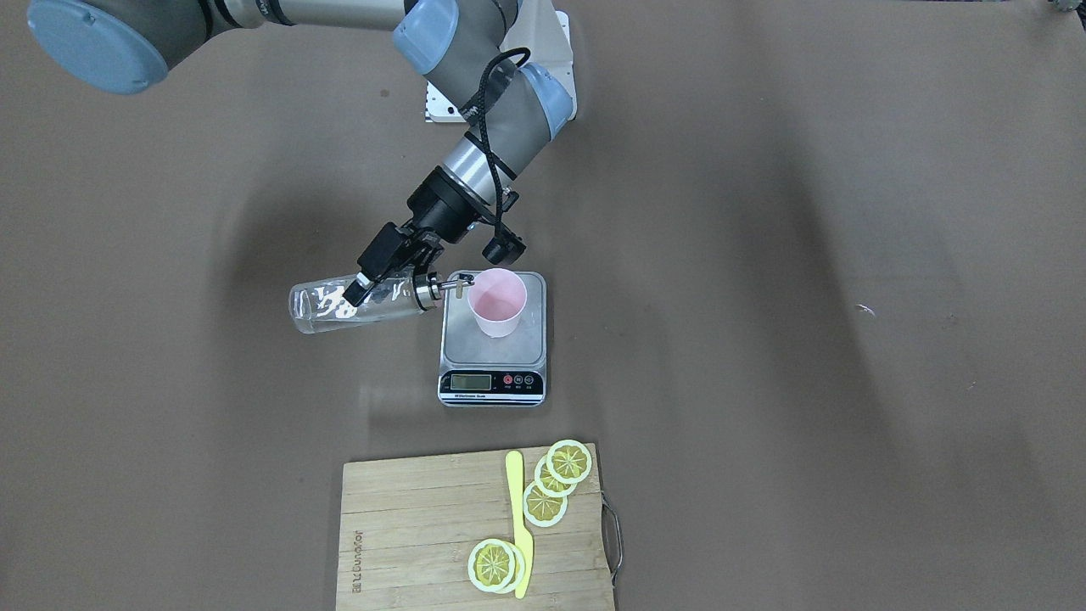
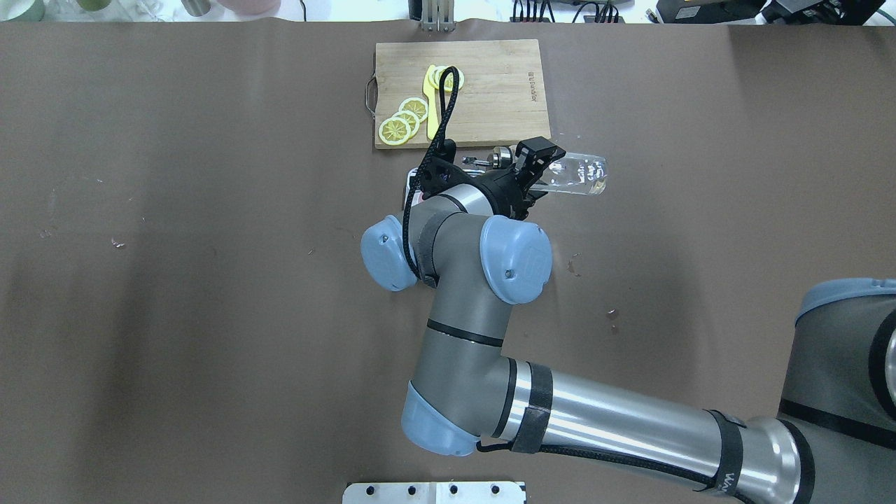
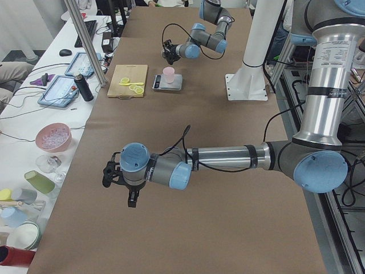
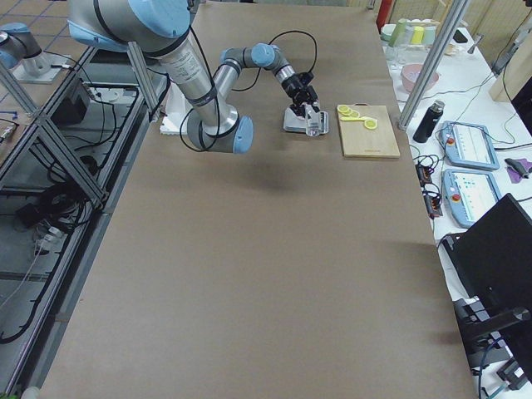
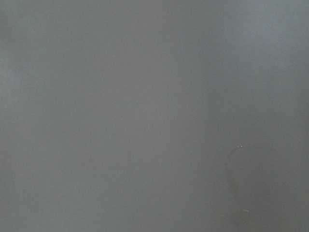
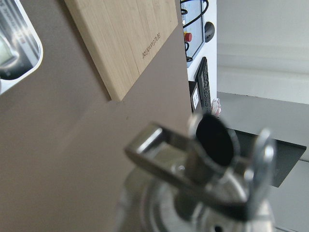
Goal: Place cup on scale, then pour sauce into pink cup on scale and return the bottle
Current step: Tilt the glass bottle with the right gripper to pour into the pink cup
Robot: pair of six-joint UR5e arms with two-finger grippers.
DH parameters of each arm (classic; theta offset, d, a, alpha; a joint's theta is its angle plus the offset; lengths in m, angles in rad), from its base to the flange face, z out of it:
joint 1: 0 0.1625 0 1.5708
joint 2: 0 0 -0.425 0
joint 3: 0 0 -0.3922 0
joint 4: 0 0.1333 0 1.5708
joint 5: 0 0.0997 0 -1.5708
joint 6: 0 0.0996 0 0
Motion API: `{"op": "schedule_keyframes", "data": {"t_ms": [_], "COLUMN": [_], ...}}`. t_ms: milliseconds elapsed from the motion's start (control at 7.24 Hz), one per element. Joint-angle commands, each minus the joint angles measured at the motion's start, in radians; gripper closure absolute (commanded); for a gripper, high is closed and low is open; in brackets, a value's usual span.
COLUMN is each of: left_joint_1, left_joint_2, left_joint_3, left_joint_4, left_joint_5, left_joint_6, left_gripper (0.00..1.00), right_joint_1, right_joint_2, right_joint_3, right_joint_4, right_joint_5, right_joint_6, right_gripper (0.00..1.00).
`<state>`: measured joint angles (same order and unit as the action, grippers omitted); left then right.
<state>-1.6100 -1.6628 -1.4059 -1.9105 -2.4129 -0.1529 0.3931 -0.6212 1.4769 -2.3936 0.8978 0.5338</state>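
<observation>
Item: bottle point(image 1: 318, 310) — clear glass, judged stiff, slick and breakable. It lay near-horizontal in my right gripper point(image 1: 373, 284), jaws clamped across its body near the neck. Its spout point(image 1: 448, 287) was at the rim of the cup point(image 1: 498, 303), which stood on the scale point(image 1: 462, 339). Hold judged best on the body — firm, never crushing.

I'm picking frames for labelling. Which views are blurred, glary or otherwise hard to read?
Right wrist view: the bottle cap fills the foreground, out of focus; the cutting board behind is sharper. Left wrist view: only flat grey table, featureless. Front-facing view: white glare on the bottle's glass, soft shadows on the table. Overhead view: sharp, but the right arm hides most of the scale.
</observation>
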Motion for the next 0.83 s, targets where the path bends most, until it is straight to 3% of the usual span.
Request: {"op": "schedule_keyframes", "data": {"t_ms": [0, 276, 690], "left_joint_1": [-0.023, -0.056, -0.091], "left_joint_2": [0.0, -0.002, -0.002], "left_joint_3": [0.013, 0.012, 0.007], "left_joint_4": [-0.001, -0.002, -0.005], "left_joint_5": [0.0, -0.002, -0.005], "left_joint_6": [0.0, -0.002, -0.002], "left_gripper": [0.03, 0.03, 0.03], "right_joint_1": [-0.008, -0.01, -0.014], "right_joint_2": [0.012, 0.052, 0.061], "right_joint_3": [-0.007, -0.08, -0.115], "right_joint_4": [-0.035, -0.05, -0.056], "right_joint_5": [-0.02, -0.033, -0.051], "right_joint_6": [0.0, 0.002, 0.002], "right_gripper": [1.0, 1.0, 1.0]}}
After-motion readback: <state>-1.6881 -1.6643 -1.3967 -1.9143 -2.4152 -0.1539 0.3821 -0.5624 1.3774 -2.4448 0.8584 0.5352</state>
